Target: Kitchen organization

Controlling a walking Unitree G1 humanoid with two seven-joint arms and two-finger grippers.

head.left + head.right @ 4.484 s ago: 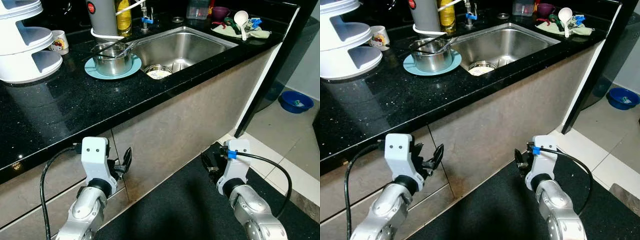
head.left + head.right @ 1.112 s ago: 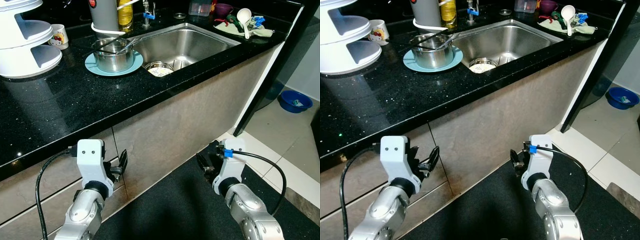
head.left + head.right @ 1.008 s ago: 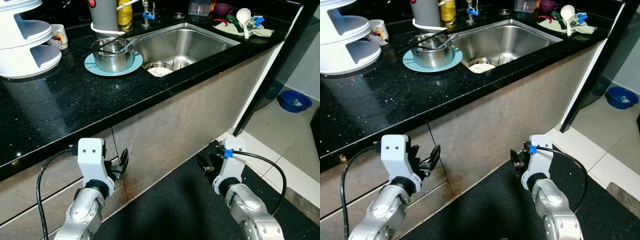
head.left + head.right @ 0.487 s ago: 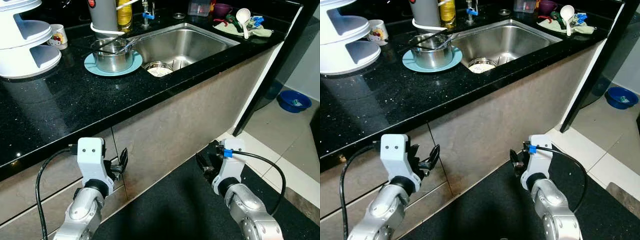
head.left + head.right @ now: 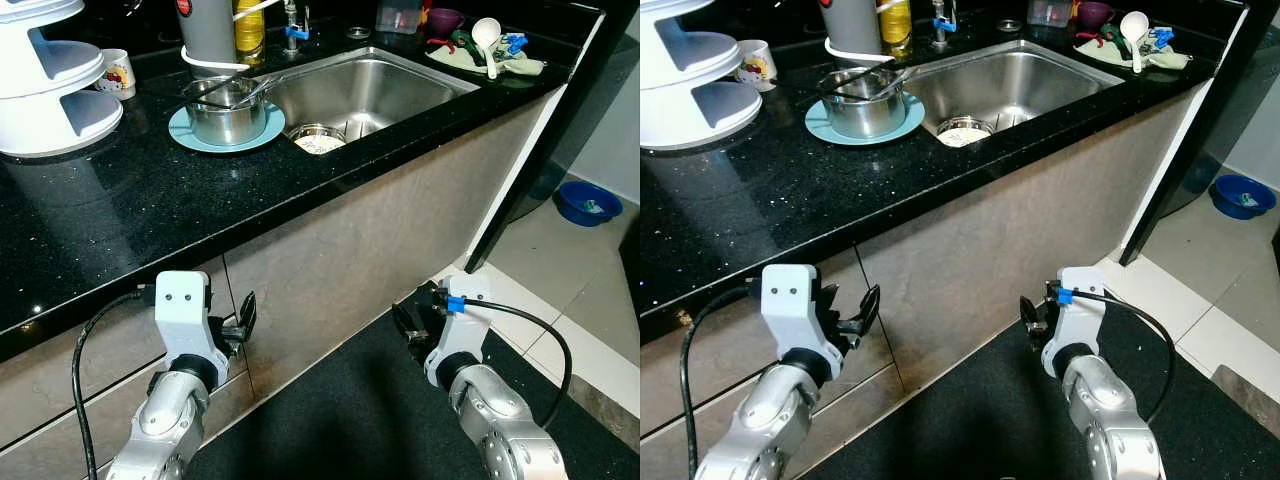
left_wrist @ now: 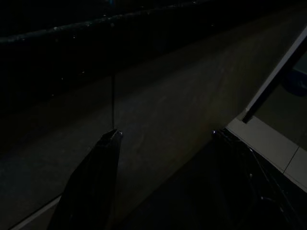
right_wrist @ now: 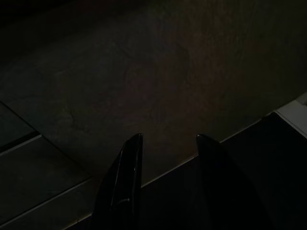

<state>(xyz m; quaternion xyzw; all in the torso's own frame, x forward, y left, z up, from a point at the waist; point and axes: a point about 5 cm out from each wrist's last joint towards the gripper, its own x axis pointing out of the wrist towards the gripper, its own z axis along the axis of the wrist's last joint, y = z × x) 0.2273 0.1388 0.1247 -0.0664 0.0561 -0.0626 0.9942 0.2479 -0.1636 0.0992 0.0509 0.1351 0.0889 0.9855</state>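
A steel pot (image 5: 225,112) with utensils in it stands on a light blue plate (image 5: 190,138) on the black counter (image 5: 120,220), left of the steel sink (image 5: 385,85). A small bowl (image 5: 318,140) lies in the sink. At the far right of the counter a white ladle (image 5: 485,35) rests on a green cloth. Both arms hang low before the cabinet front. My left gripper (image 5: 245,318) is open and holds nothing; its fingers (image 6: 96,177) stand wide apart. My right gripper (image 5: 408,322) is open too, with fingers (image 7: 125,167) spread towards the cabinet panel.
A white tiered rack (image 5: 50,90) and a mug (image 5: 117,72) stand at the counter's left. A grey canister (image 5: 205,30) and a yellow bottle (image 5: 248,25) stand behind the pot. A black mat (image 5: 370,420) covers the floor; a blue basin (image 5: 587,202) sits at right.
Both arms hang as before and nothing on the counter has moved. The camera has drifted slightly since the oldest frames.
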